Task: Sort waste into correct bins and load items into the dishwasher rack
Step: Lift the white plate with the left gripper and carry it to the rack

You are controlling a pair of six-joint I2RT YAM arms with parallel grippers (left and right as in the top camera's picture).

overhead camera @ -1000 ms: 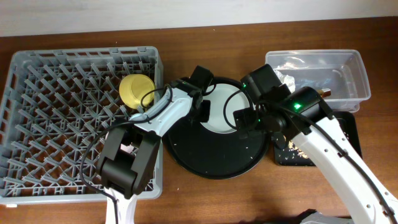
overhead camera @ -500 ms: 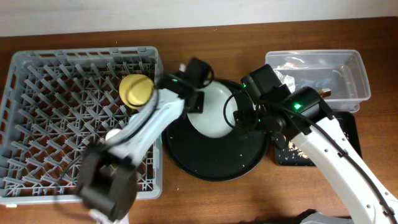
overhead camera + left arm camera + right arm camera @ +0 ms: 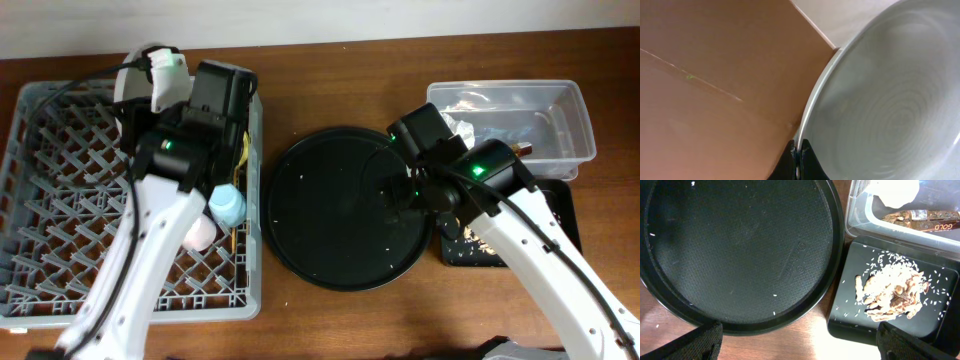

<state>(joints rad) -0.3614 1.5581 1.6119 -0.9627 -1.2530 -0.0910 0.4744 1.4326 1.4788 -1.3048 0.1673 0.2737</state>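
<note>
Pinching plate (image 3: 890, 110) rim, left pincer (image 3: 799, 159) above rack (image 3: 60, 200)

Glossy pale plate (image 3: 890, 100), matt textured black round tray (image 3: 740, 245), clear plastic tub (image 3: 858, 220).

Pale plate (image 3: 890, 100) in left pincer (image 3: 799, 155); blue cup (image 3: 228, 206), pink cup (image 3: 199, 234) in grey rack (image 3: 60, 190); scraps (image 3: 890, 292) on black tray (image 3: 847, 315).

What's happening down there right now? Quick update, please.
Left pincer shut on pale plate rim, above rack. Right pincer open, empty, over round black tray. Nothing seen in the way.
</note>
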